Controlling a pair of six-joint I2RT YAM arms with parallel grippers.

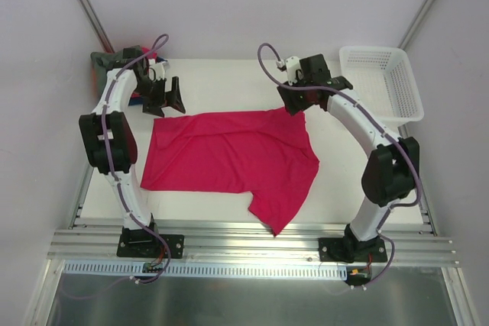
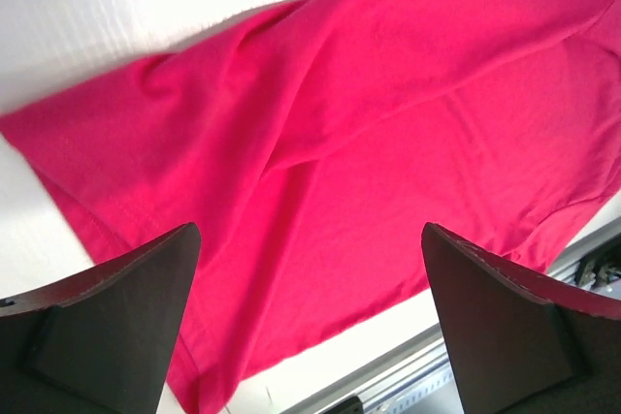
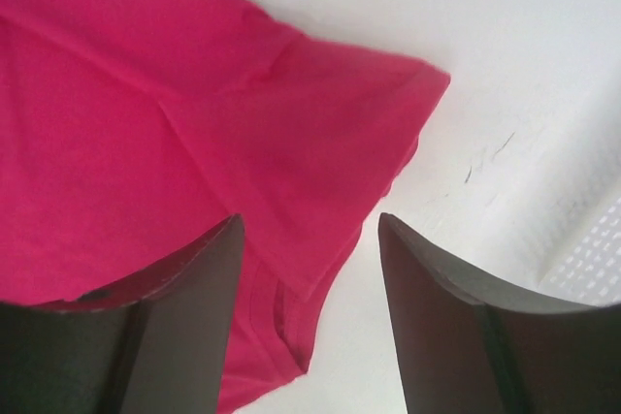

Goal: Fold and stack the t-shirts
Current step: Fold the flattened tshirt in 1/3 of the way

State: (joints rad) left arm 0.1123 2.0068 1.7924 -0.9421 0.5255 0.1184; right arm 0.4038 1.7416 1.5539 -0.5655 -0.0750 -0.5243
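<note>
Top external: left tool (image 1: 167, 104), right tool (image 1: 294, 104) gape over crimson t-shirt (image 1: 229, 152).

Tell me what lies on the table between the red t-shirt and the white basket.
Nothing: bare tabletop between red t-shirt and basket, seen in the right wrist view.

The left arm (image 1: 114, 143) rises from its base on the near side of the crimson t-shirt (image 1: 229, 150), bends at the elbow off the shirt's left edge and reaches forward to the shirt's far left corner. There the left claw (image 1: 166, 100) hangs above the cloth with its jaws spread wide and nothing between them.

The right arm (image 1: 382, 166) arches in mirror fashion past the shirt's right edge to its far right corner. The right claw (image 1: 294, 101) points down at that corner with its jaws parted less widely, gripping nothing. One finger (image 3: 194, 298) is over the cloth, the other just off its edge.
</note>
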